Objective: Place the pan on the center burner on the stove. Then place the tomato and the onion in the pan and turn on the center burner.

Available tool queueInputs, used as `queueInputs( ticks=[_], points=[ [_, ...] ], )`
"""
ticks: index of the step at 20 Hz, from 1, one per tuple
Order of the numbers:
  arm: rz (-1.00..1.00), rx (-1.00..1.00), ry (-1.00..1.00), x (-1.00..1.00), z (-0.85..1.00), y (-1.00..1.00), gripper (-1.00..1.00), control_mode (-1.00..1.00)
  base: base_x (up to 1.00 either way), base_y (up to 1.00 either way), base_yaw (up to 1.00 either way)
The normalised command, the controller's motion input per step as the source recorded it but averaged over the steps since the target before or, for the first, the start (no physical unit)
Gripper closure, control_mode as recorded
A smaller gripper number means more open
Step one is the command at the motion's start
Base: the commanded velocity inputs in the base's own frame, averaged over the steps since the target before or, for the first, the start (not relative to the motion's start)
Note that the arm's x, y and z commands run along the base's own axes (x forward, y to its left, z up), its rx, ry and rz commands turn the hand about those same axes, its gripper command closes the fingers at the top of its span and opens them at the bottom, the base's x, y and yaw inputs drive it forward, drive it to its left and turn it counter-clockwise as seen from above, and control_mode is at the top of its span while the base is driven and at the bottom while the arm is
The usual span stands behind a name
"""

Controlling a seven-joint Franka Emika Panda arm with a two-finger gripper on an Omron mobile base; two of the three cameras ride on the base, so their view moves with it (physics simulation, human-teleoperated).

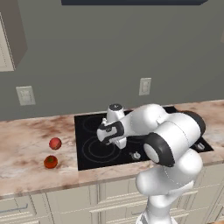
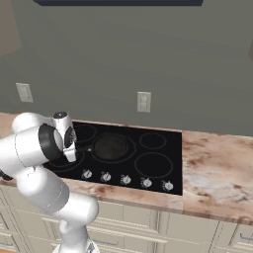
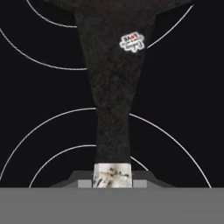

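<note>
The black pan [image 2: 111, 147] rests on the center burner of the stove [image 2: 159, 165], its long handle pointing left toward my hand. In the hand view the handle [image 3: 113, 109] runs straight up from my gripper [image 3: 113, 179], which is shut on the handle's pale silver tip. My gripper [image 2: 70, 148] hangs low over the stove's left side. The tomato [image 1: 50, 162] and the onion [image 1: 55, 143] lie on the counter left of the stove [image 1: 89, 151], the onion farther back. Both are well apart from the gripper.
A row of silver knobs [image 2: 126, 179] lines the stove's front edge. Marble counter [image 2: 217, 173] extends to the right and to the left [image 1: 26, 148]. Wall outlets [image 2: 144, 102] sit behind the stove. My arm's bulk [image 1: 170, 140] covers the stove's right side in the left base view.
</note>
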Motion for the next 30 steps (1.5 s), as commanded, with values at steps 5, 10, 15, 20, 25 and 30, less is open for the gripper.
queueInputs(
  ticks=[5,10,15,20,25,30],
  points=[
    [0.00,-0.01,0.01,0.19,-0.19,0.00,1.00,-1.00,0.00,0.00,0.00],
    [0.00,-0.01,0.00,0.19,-0.18,0.00,1.00,-1.00,0.00,0.00,0.00],
    [0.00,-0.03,0.01,0.19,-0.15,0.00,1.00,-1.00,0.00,0.00,0.00],
    [0.00,-0.05,0.01,0.19,-0.15,0.00,1.00,-1.00,0.00,0.00,0.00],
    [0.00,-0.07,0.01,0.17,-0.12,0.00,-1.00,-1.00,0.00,0.00,0.00],
    [0.00,-0.02,0.00,0.06,-0.05,0.00,-1.00,-1.00,0.00,0.00,0.00]
  ],
)
